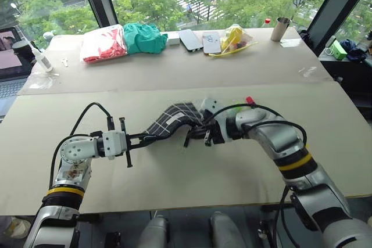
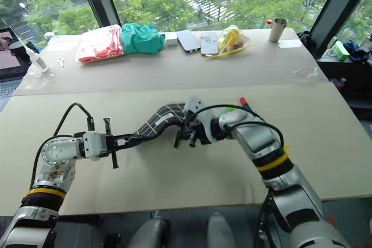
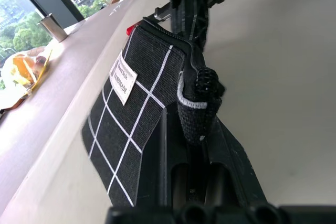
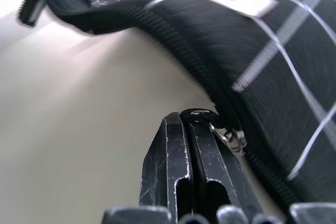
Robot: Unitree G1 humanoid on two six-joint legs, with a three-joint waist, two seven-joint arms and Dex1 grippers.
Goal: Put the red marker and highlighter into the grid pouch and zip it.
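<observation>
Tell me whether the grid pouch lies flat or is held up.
Held up: the grid pouch hangs bent between the left gripper, clamped on one end, and the right gripper, shut at its zipper.

The grid pouch [image 3: 134, 108] is matt woven cloth; the table [image 1: 174, 184] looks smooth, matt board.

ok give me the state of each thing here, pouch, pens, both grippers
grid pouch: lifted off the table, stretched between the two grippers
left gripper: shut on the pouch's end tab
right gripper: shut on the zipper pull
red marker: lying on the table behind the right arm
highlighter: beside the marker, mostly hidden by the arm
</observation>
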